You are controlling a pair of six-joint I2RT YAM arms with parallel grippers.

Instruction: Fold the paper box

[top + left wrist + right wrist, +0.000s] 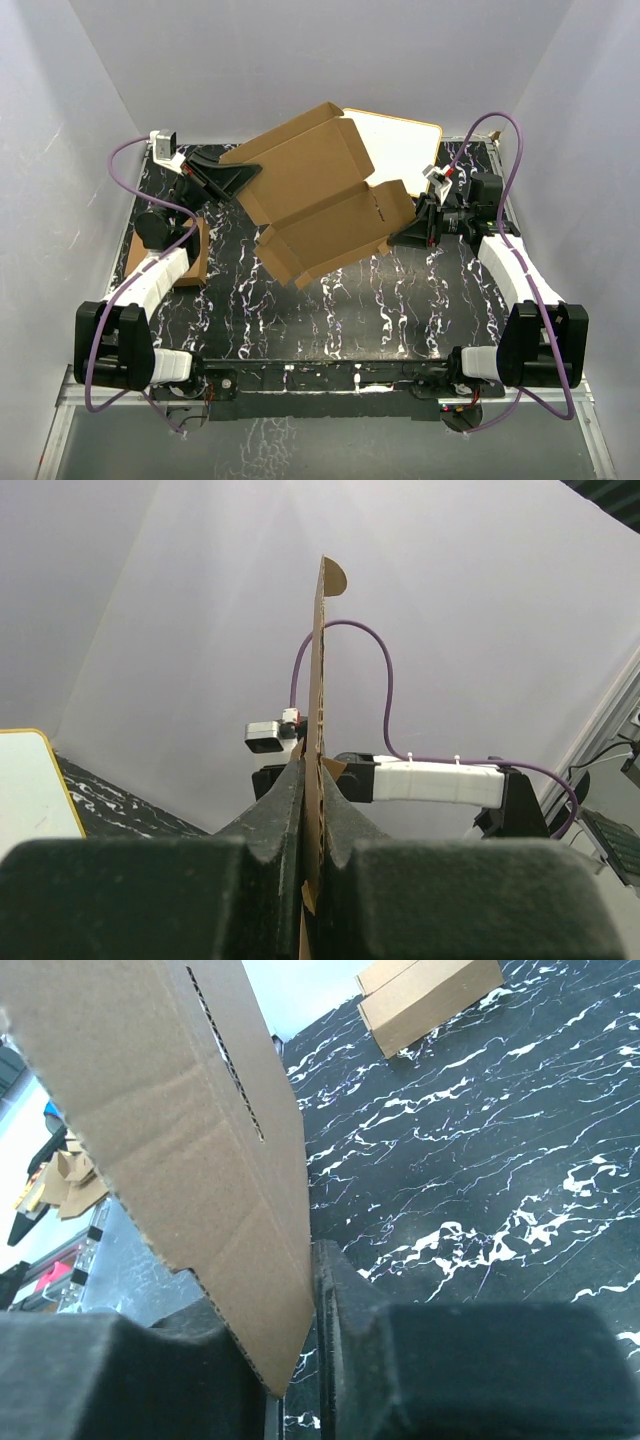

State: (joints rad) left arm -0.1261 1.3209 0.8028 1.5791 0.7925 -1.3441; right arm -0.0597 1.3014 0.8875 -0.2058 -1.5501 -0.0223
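Note:
The paper box [320,200] is a broad brown cardboard sheet with creases and flaps, held tilted above the middle of the table between both arms. My left gripper [243,172] is shut on its far-left edge; in the left wrist view the sheet [318,700] stands edge-on between the closed fingers [275,810]. My right gripper [412,226] is shut on the sheet's right flap; in the right wrist view the flap [190,1150] is pinched at its corner between the fingers [345,1300].
A white board with a yellow rim [405,148] lies at the back right under the sheet. A brown carton [192,252] lies at the left beside my left arm, also showing in the right wrist view [430,1000]. The table [400,310] is black marble.

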